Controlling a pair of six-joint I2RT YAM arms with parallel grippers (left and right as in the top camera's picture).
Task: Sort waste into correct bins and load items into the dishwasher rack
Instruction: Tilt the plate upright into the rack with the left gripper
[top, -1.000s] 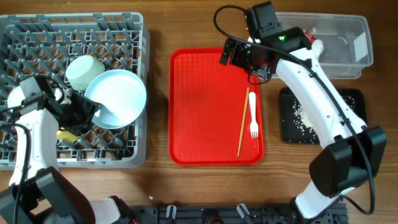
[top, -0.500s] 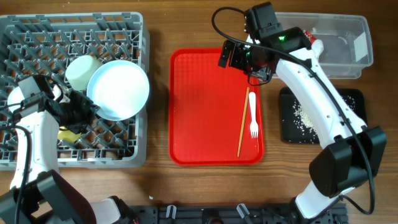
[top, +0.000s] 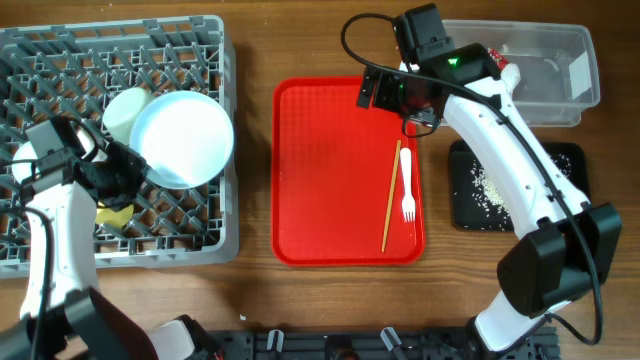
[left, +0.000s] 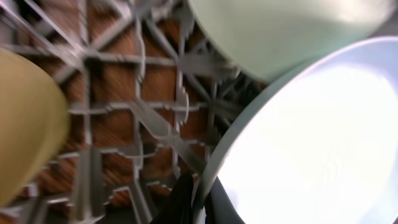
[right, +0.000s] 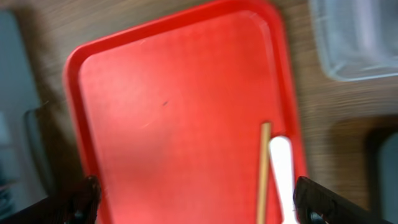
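Plate (top: 185, 138): shifted left over rack (top: 60, 50), rim pinched in left gripper (top: 142, 172). Right gripper (right: 202, 199): spread wide, empty, above red tray (right: 155, 93).

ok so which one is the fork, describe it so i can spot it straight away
Find the big red serving tray at the centre of the overhead view. Two slim things lie side by side near its right edge. The white plastic fork is the right-hand one, shorter, white and pronged at one end, unlike the longer wooden chopstick.
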